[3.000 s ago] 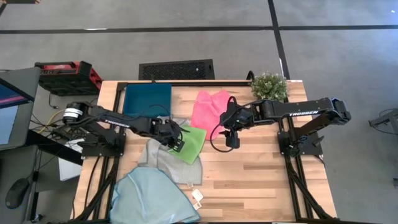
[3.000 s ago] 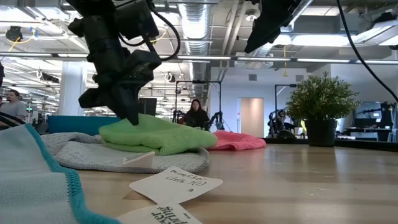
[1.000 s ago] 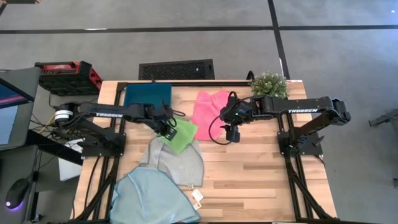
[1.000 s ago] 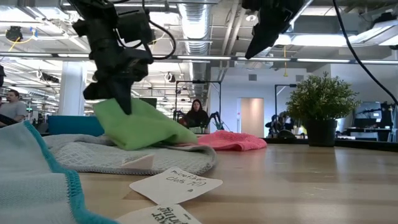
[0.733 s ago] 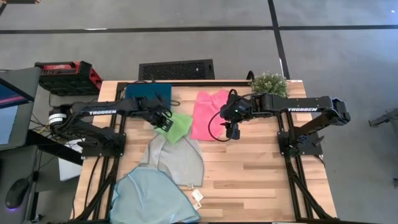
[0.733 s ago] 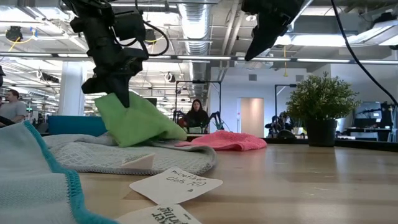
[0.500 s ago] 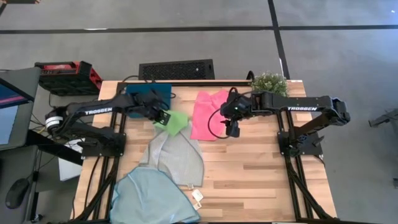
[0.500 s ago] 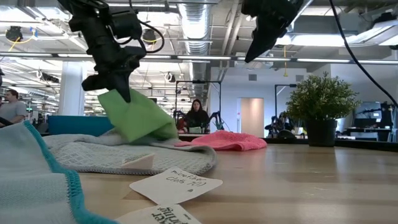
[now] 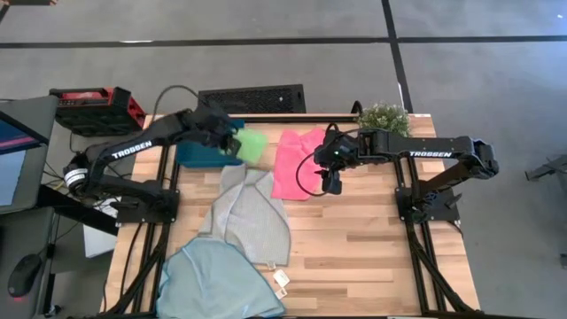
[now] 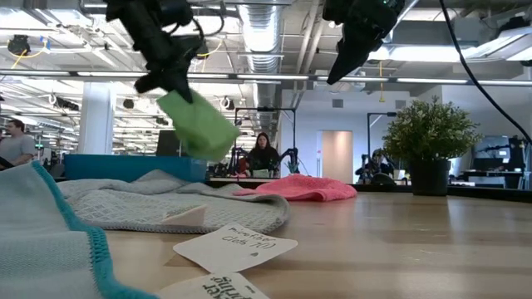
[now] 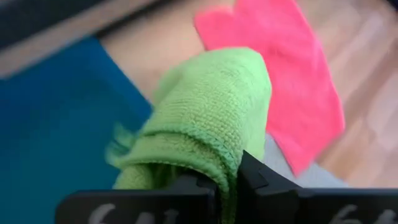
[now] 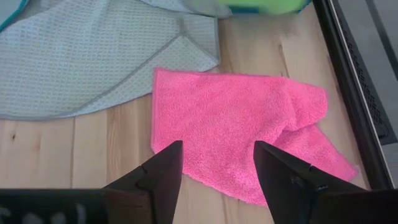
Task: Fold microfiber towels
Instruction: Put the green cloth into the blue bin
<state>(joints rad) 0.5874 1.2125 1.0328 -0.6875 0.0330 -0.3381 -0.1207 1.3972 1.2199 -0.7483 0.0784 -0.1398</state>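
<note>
The left gripper [image 9: 232,142] is clamped tight on the folded green towel [image 9: 252,145], holding it in the air above the right edge of the dark teal tray [image 9: 197,152]. In the low view the green bundle [image 10: 198,124] hangs clear of the cloths lying below it. The left wrist view shows the rolled green fabric [image 11: 214,124] pinched between the two dark fingers [image 11: 256,180], with the tray under it.

To the right of the tray, the pink towel [image 9: 297,161] lies rumpled and unfolded on the wooden table [image 9: 372,248]. The right gripper [image 9: 334,182] hovers over the pink towel's right edge, its fingers [image 12: 163,171] spread wide and holding nothing; from the low view it appears to be well above the cloth, though the height is hard to judge.

The pale grey towel [image 9: 250,217] spreads out in front of the tray, one corner reaching up close to the pink towel. The light blue towel [image 9: 213,282] lies farther from the tray, at the table's near edge, overlapping the grey one.

A small potted plant [image 9: 383,120] stands at the far corner, well right of the tray.
</note>
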